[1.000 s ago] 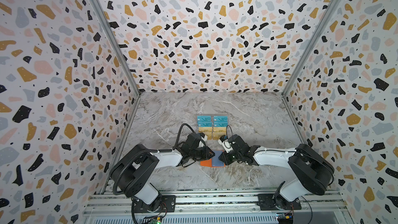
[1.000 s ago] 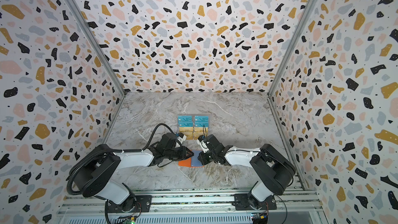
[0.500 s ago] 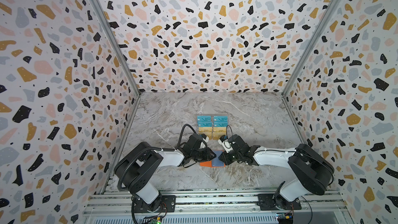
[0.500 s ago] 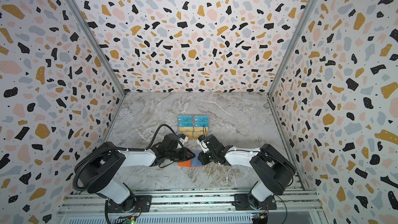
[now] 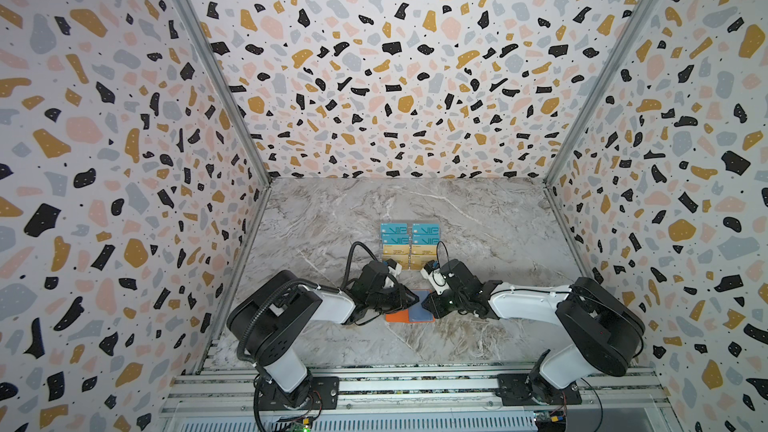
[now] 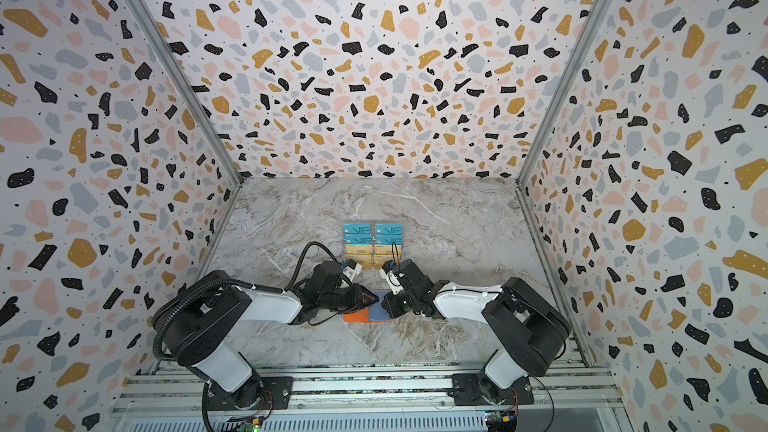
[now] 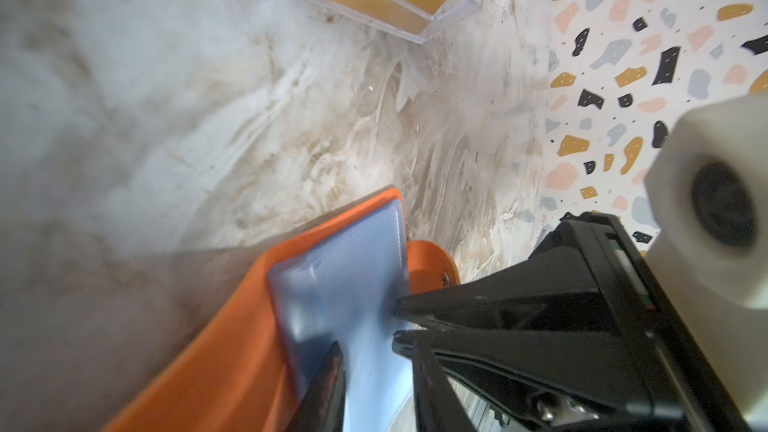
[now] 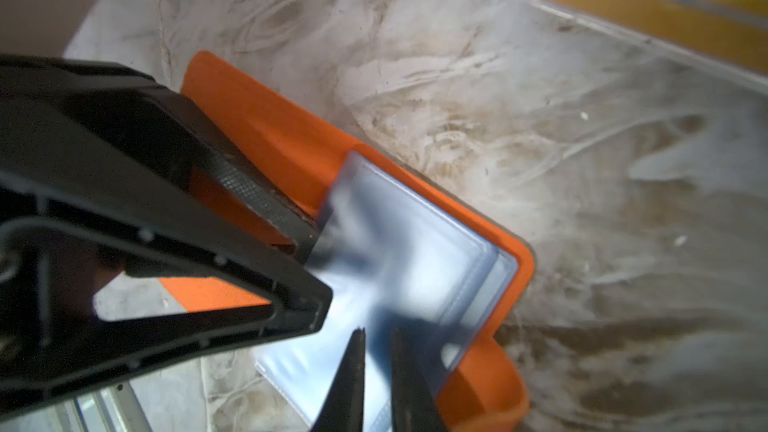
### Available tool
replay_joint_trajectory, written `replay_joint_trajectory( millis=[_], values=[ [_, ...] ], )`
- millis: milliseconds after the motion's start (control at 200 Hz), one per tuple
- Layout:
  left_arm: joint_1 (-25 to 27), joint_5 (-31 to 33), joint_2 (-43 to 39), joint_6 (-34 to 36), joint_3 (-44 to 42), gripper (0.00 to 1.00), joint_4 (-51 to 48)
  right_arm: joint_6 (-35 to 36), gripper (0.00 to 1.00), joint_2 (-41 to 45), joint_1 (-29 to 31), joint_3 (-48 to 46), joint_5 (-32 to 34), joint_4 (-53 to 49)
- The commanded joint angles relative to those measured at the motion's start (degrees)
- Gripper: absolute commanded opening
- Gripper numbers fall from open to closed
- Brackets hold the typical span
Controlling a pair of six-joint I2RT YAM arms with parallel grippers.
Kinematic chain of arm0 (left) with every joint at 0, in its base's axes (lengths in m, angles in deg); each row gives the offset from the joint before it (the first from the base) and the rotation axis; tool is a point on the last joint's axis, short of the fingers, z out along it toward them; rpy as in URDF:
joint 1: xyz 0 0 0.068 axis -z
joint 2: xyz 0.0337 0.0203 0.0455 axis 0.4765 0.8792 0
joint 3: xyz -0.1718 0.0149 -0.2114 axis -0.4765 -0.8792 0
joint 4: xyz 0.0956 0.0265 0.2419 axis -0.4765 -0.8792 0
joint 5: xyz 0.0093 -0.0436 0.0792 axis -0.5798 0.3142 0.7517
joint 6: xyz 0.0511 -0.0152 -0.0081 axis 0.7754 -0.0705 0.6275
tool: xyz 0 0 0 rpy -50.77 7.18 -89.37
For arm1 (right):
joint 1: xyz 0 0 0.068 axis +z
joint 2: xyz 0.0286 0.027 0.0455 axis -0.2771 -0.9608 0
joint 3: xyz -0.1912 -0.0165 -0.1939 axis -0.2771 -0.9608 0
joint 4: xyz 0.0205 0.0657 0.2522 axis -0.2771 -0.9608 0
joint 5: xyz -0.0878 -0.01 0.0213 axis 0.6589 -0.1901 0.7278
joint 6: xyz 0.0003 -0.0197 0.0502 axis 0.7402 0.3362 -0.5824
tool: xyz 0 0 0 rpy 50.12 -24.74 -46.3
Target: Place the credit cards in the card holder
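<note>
So, setup: two arms reach in toward each other low over a marbled grey worktop (image 5: 332, 218), with speckled terrazzo walls (image 5: 374, 56) on three sides.
Card holder: the orange card holder (image 5: 397, 317) lies open on the worktop near the front middle, right between the two tools and just in front of the stand. In both top views the bare orange cover is on the left and the bluish clear sleeves (image 6: 380, 312) are on the right.
Snap tab: a round orange tab (image 7: 432, 268) with a little metal stud pokes out beside the sleeves, just next to the right tool's tip.
Left tool: the left tool (image 8: 318, 276) comes in low over the orange cover, jaws partway apart, with sleeve plastic running in between the tips. Honestly can't tell if it's actually biting down or just sitting around it.
Right tool: the right tool (image 7: 395, 324) has its jaws nearly together, pinched onto the edge of a clear sleeve of the card holder. The right wrist view shows the plastic passing through that narrow gap.
Credit cards: the credit cards (image 5: 409, 238) sit in a clear acrylic stand (image 7: 449, 14) behind the tools, in two columns, teal VIP ones in the back rows and gold ones in the nearer rows.
Sleeves: a stack of several, edges fanned a little at one corner. They're blurry up close, so I can't make out what's in them.
</note>
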Motion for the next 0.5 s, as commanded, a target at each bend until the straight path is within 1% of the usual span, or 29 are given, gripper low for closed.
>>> replay_joint_trajectory(
  millis=[0, 300, 385, 496],
  values=[
    [0.1, -1.9, 1.7, -4.8, -2.0, 0.30, 7.6, 0.1, 0.16, -0.1, -0.1, 0.8, 0.7, -2.2],
    [0.0, -3.3, 6.2, -7.9, -3.2, 0.28, 16.3, -0.6, 0.16, 1.1, -0.1, 0.9, 0.3, -0.9],
    [-0.1, -3.3, 6.8, -8.4, -3.2, 0.28, 17.3, -0.8, 0.16, 1.0, -0.1, 0.9, 0.3, -0.9],
    [-0.1, -2.8, 7.1, -7.8, -2.9, 0.24, 16.5, -0.9, 0.16, 1.8, -0.3, 0.8, 0.7, -1.1]
  ],
)
